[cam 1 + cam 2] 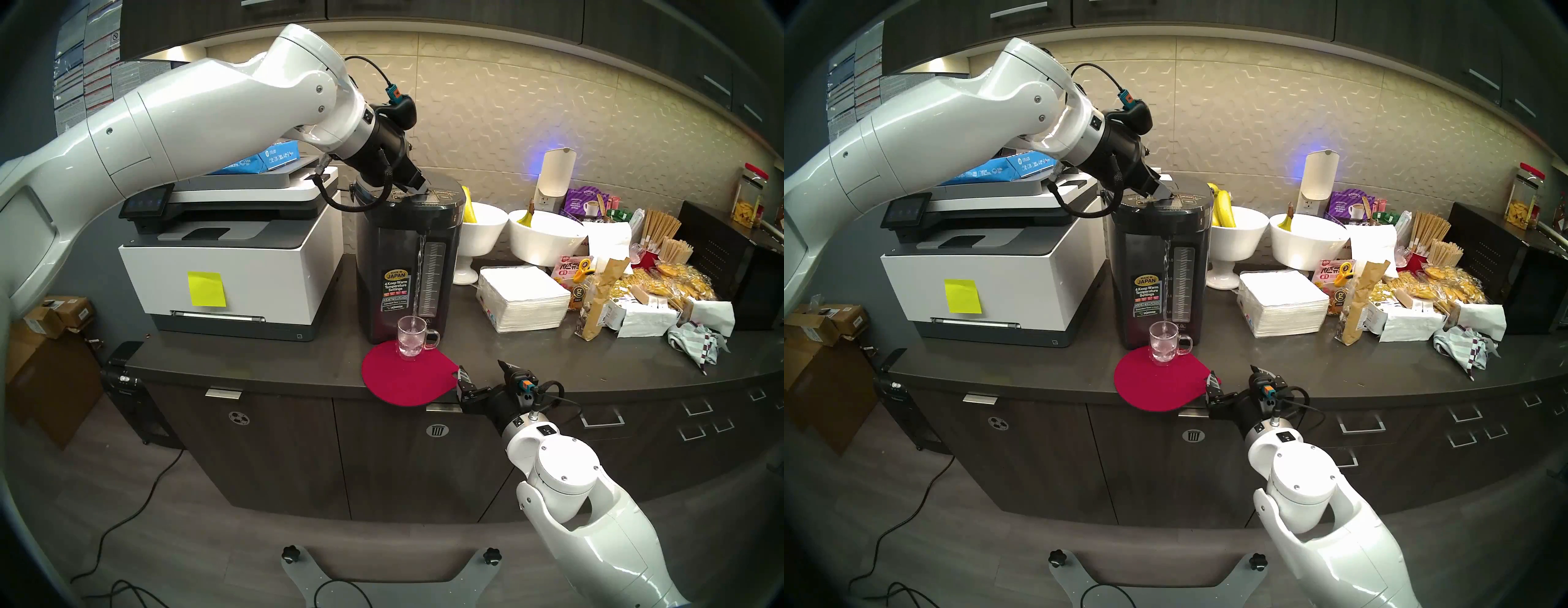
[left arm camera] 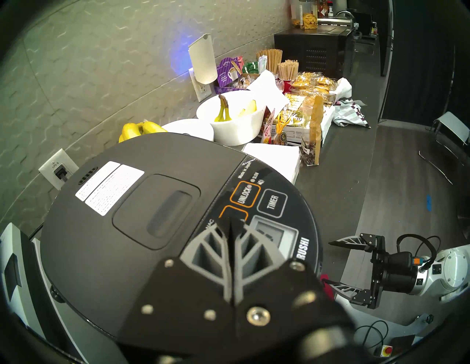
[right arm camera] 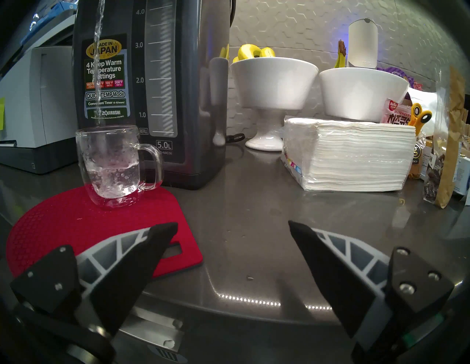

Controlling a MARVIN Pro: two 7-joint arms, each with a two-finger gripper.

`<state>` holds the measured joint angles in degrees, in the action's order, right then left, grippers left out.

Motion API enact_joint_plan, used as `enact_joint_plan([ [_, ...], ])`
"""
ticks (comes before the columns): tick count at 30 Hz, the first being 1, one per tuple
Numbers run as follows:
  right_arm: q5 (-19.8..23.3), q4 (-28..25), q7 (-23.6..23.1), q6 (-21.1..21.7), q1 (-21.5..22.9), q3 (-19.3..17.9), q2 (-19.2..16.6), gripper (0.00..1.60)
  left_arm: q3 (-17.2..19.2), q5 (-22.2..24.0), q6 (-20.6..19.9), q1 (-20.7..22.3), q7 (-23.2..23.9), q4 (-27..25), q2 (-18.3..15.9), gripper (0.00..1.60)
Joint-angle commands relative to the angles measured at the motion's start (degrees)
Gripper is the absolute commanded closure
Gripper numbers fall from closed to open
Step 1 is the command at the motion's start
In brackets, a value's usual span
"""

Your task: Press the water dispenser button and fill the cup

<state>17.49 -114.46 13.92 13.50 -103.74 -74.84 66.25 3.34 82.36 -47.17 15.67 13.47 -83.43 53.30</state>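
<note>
The dark water dispenser (image 1: pixel 407 263) stands mid-counter. My left gripper (image 1: pixel 418 193) is shut, and its joined tips (image 2: pixel 231 221) press down on the orange-outlined button (image 2: pixel 227 211) of the top panel, which they mostly hide. A thin stream of water (image 1: pixel 420 276) falls from the spout into the clear glass cup (image 1: pixel 411 342). In the right wrist view the cup (image 3: pixel 112 165) is roughly half full, upright on a red mat (image 3: pixel 63 228), handle to the right. My right gripper (image 1: pixel 483 370) hangs open and empty at the counter's front edge, right of the mat, apart from the cup.
A white-grey printer (image 1: pixel 237 254) stands left of the dispenser. To the right are two white bowls (image 1: pixel 547 237) with bananas, a napkin stack (image 1: pixel 522 297), snack bags (image 1: pixel 662 288) and a black microwave (image 1: pixel 729 263). Bare counter lies between mat and napkins.
</note>
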Motion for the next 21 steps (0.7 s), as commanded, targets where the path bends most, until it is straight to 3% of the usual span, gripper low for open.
enact_joint_plan([
  [1,0.02,-1.26,-0.08,-0.05,0.28,0.04,0.09,0.0,-2.61,-0.17,-0.49,-3.07,0.07,0.08,1.52,1.6],
  [21,-0.1,-1.24,-0.19,-0.04,0.25,-0.04,0.21,0.0,-3.61,-0.77,0.67,-3.33,0.94,0.99,1.52,1.6],
])
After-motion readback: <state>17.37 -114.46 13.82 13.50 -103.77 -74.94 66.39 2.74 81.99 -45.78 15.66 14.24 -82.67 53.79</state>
